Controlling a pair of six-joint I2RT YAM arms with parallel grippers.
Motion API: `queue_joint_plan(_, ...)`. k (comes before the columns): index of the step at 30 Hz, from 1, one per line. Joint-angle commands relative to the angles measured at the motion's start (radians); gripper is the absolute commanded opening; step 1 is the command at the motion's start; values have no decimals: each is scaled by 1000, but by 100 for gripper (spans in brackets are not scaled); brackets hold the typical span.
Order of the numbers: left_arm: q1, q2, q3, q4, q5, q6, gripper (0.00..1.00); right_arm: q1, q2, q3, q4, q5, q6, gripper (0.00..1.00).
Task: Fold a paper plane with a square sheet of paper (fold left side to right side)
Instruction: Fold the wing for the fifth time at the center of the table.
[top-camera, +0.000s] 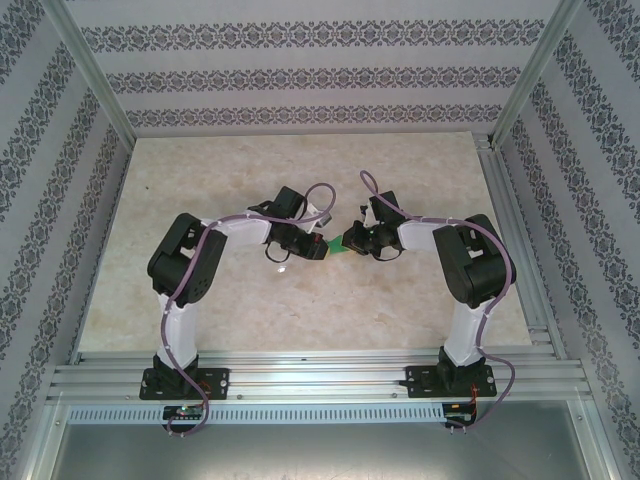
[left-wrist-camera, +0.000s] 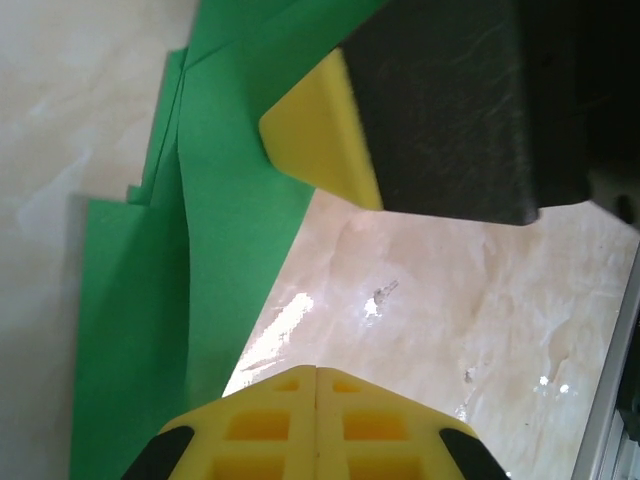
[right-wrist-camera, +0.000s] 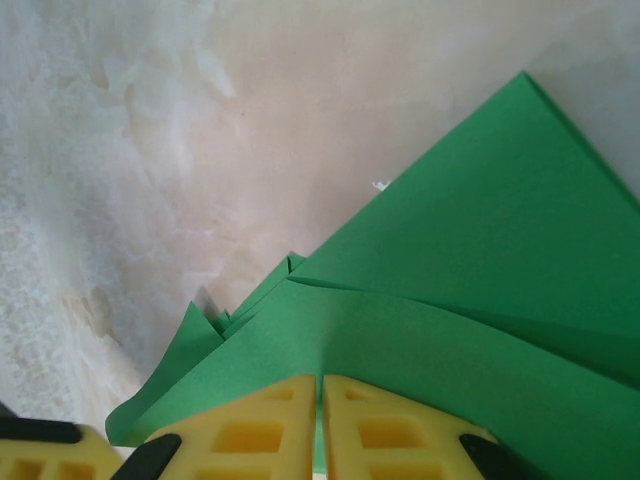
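While the plane (top-camera: 338, 243) over the tabletop (top-camera: 300, 310) already shows layered creases, the right end effector (right-wrist-camera: 320, 385) is over it and the left end effector (left-wrist-camera: 316, 375) sits closed beside it, so probably only final folds remain.

paper plane (right-wrist-camera: 480, 300): plain bright green, no print; darker green shade along creases.
table (top-camera: 400, 300): pale cream-beige, marbled veining, glossy white highlights.
walls (top-camera: 300, 80): white ground, horizontal bands of dark grey floral ornament.
left arm (top-camera: 240, 232): white links, black joints.
right arm (top-camera: 420, 235): same white and black.
cables (top-camera: 321, 186): lilac.
left gripper (left-wrist-camera: 316, 380): yellow fingers, black patches at outer corners.
right gripper (right-wrist-camera: 322, 385): same yellow, black patches; black housing behind yellow pad in left wrist view.
frame rails (top-camera: 320, 375): silver-grey metal.
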Motion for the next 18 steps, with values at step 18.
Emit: queue_joint_plan(18, 7, 63, 57, 24, -61, -13, 5, -12, 53, -5, -86, 67, -24, 11)
